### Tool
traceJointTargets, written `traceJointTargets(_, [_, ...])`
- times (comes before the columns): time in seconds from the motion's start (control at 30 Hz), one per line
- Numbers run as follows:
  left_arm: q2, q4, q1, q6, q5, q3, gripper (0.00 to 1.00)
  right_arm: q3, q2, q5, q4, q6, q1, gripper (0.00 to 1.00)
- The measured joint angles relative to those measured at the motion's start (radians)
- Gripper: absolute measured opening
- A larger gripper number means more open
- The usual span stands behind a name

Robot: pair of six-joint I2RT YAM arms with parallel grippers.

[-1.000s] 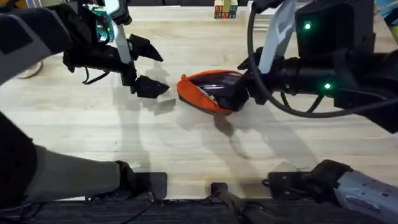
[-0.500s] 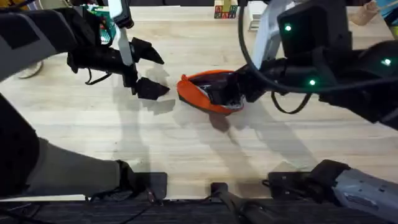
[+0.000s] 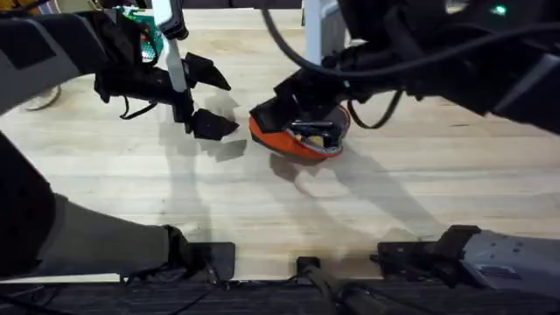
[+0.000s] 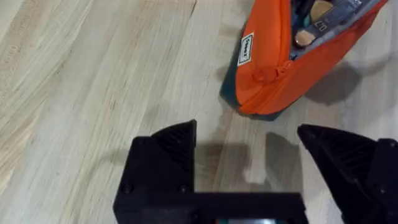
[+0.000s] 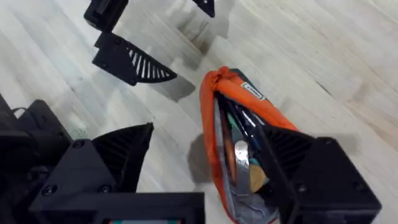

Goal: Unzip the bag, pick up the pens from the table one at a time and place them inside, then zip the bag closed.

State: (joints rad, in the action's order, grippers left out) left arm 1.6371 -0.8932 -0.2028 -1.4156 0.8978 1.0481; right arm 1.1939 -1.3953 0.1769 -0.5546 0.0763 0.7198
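Spanning your whole view, the table (image 3: 262, 201) is light plank wood w/ clear grain, bare around the work area. Small coloured blocks (image 3: 317, 14) sit at its far edge, centre. Your orange pencil pouch (image 3: 297, 140) lies mid-table, unzipped, w/ pens (image 5: 239, 155) and other bits visible inside. Right gripper (image 3: 302, 109) hangs over the pouch, jaws spread wide, both fingers well above its open mouth, holding nothing. Left gripper (image 3: 203, 94) sits just beside the pouch's end, also wide open & empty, not touching it.
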Motion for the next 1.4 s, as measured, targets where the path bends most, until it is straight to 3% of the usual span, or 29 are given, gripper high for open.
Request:
traceJointTargets(0.53, [0.0, 0.0, 0.0, 0.0, 0.0, 0.0, 0.993, 0.054, -0.22, 0.0, 0.107, -0.04, 0.044, 0.997])
traceJointTargets(1.4, [0.0, 0.0, 0.0, -0.003, -0.001, 0.0, 0.993, 0.054, -0.348, -0.102, 0.244, -0.036, 0.06, 0.998])
